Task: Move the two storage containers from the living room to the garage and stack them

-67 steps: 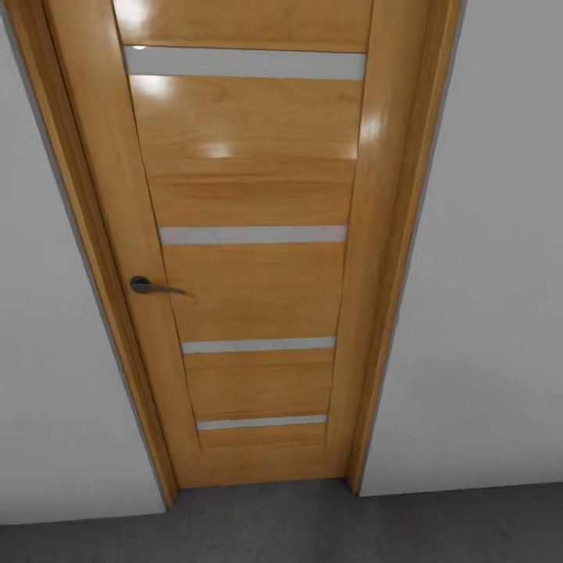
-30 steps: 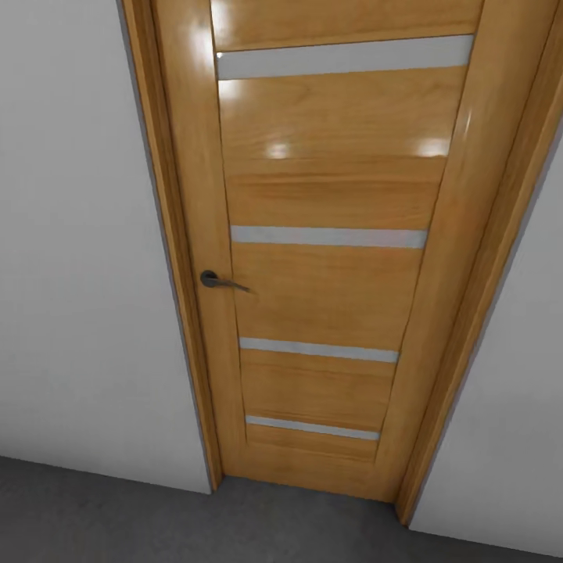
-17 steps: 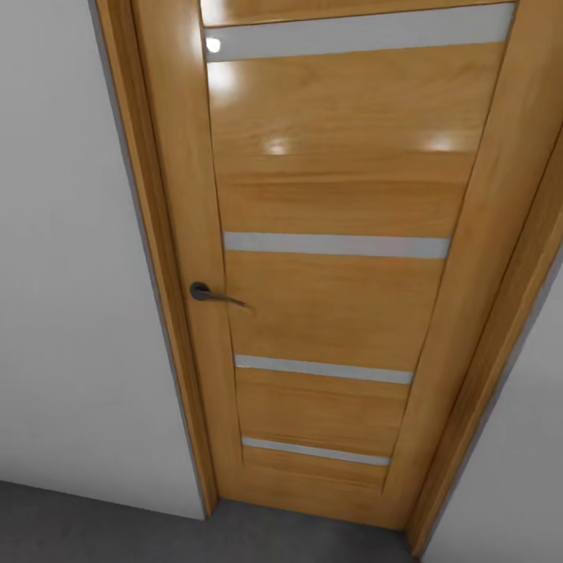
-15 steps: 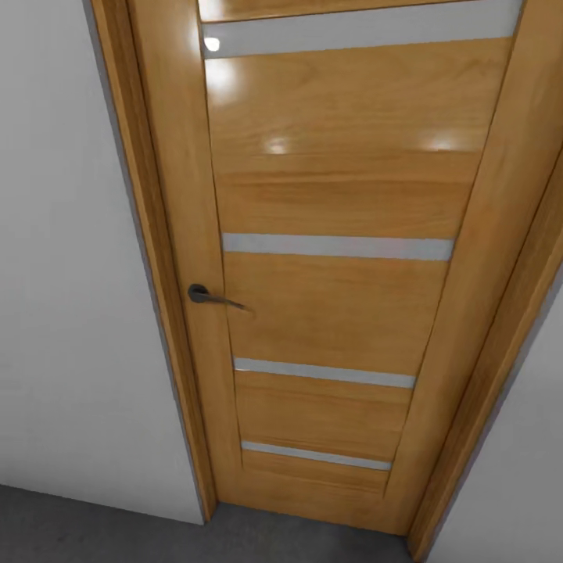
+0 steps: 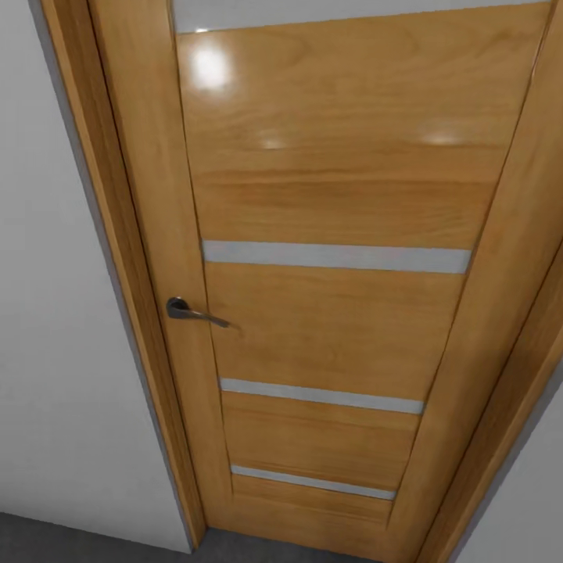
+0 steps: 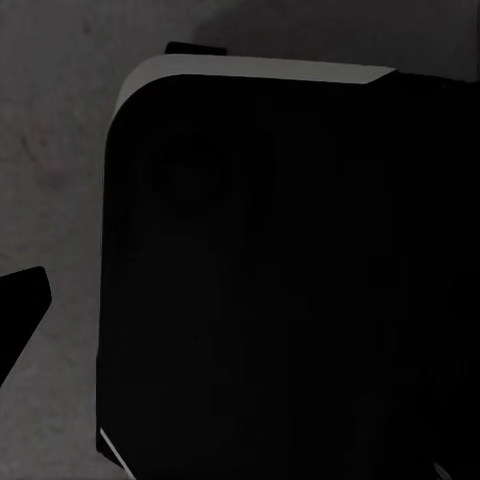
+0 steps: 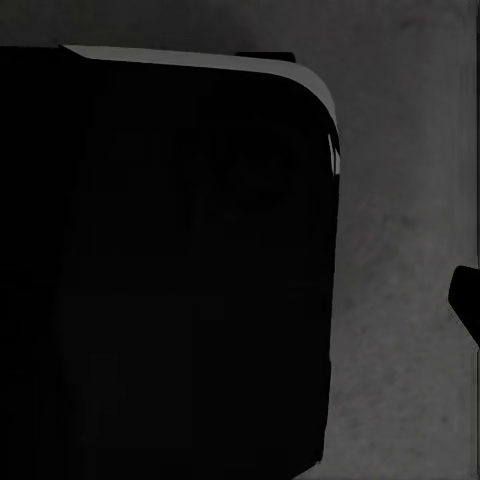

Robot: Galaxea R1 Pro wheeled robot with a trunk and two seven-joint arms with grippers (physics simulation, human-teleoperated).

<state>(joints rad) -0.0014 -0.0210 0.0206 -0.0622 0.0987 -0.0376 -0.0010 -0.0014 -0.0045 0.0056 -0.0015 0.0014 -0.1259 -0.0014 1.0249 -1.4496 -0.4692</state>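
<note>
Left wrist view: a dark tip (image 6: 22,305) enters at about 9 o'clock, likely one of the fingers; whether the left fingers stand wide or narrow cannot be told. Beyond it sits a large black rounded body (image 6: 280,290) with a pale lit edge along one side, over the floor (image 6: 55,150), a smooth dark grey surface with faint mottling.

Right wrist view: a small dark tip (image 7: 466,295) enters at about 3 o'clock; the state of the right fingers likewise cannot be told. The same kind of black rounded body (image 7: 170,270) covers most of that view, with the grey floor (image 7: 410,200) beside it.

Head view: a closed wood-panelled door (image 5: 328,203) stands directly ahead and close. It is glossy honey-coloured wood, with pale horizontal strips (image 5: 336,257) crossing the panel at intervals and bright reflections near 12 o'clock. A dark metal lever handle (image 5: 191,310) sits at about 9 o'clock on the door, pointing toward the panel centre. The door frame (image 5: 117,234) runs along both sides. White wall (image 5: 55,375) lies at 8 o'clock, with a further sliver at 4 o'clock. A narrow strip of dark grey floor (image 5: 70,539) shows at 7 o'clock, meeting the wall and door base.

No orange-red container appears in these views; their position cannot be told.
</note>
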